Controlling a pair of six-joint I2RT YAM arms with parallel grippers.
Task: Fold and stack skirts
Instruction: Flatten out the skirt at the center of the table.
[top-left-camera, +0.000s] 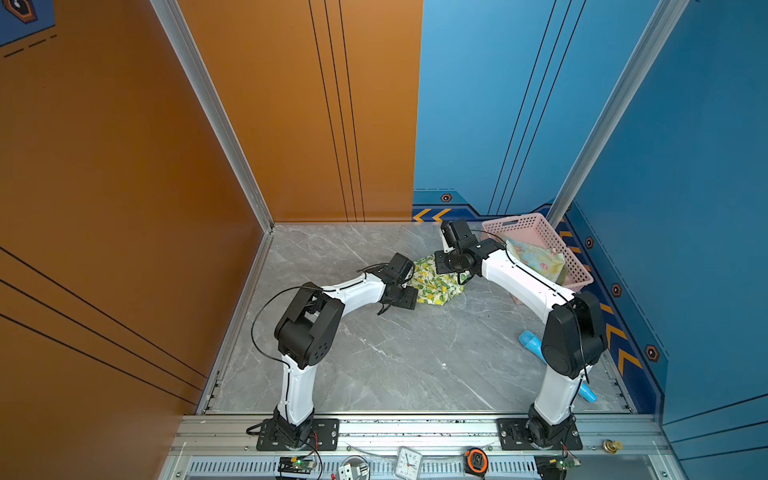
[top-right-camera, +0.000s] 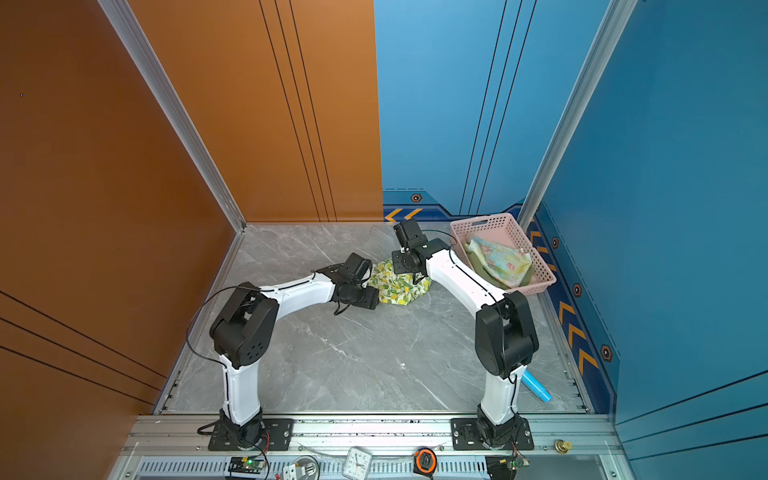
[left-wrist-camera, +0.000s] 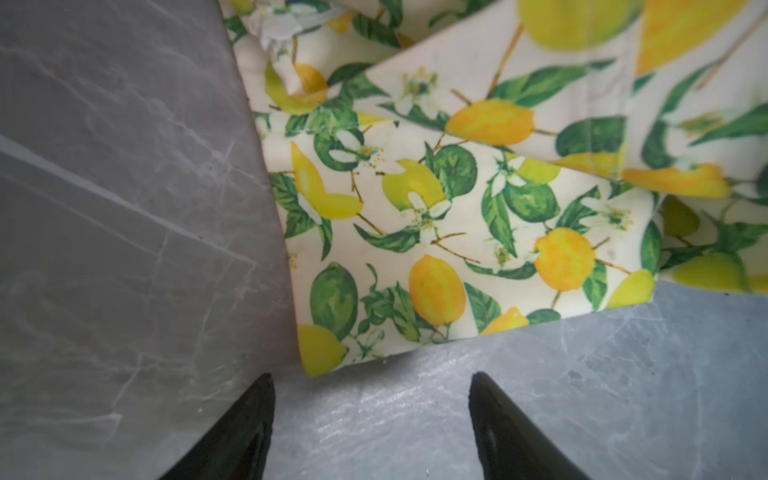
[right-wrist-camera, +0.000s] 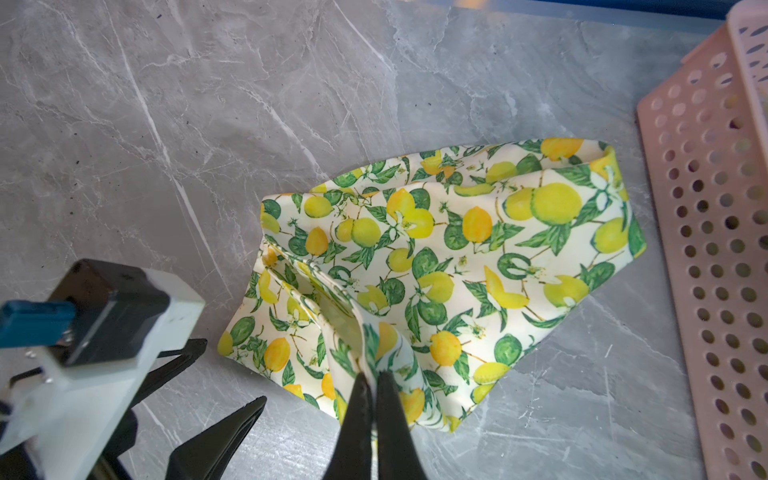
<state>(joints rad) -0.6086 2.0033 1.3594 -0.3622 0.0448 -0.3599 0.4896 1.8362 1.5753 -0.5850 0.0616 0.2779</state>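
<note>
A lemon-print skirt (top-left-camera: 436, 284) lies crumpled on the grey marble table (top-left-camera: 395, 357), toward twelve o'clock in both top views. The right gripper (right-wrist-camera: 374, 384) pinches a raised fold of it. The left gripper (left-wrist-camera: 371, 376) is spread, empty, just short of its corner. At two o'clock, the pastel flowered skirt (top-right-camera: 498, 259) sits in a pink perforated basket (top-right-camera: 492, 224).

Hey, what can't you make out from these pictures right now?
Olive cloth: both top views, mostly under the floral skirt in the pink basket.
Blue object: both top views, partly behind right arm; identity unclear.
Lemon skirt: both top views, edges under left arm and right arm; left wrist view crops it.
</note>
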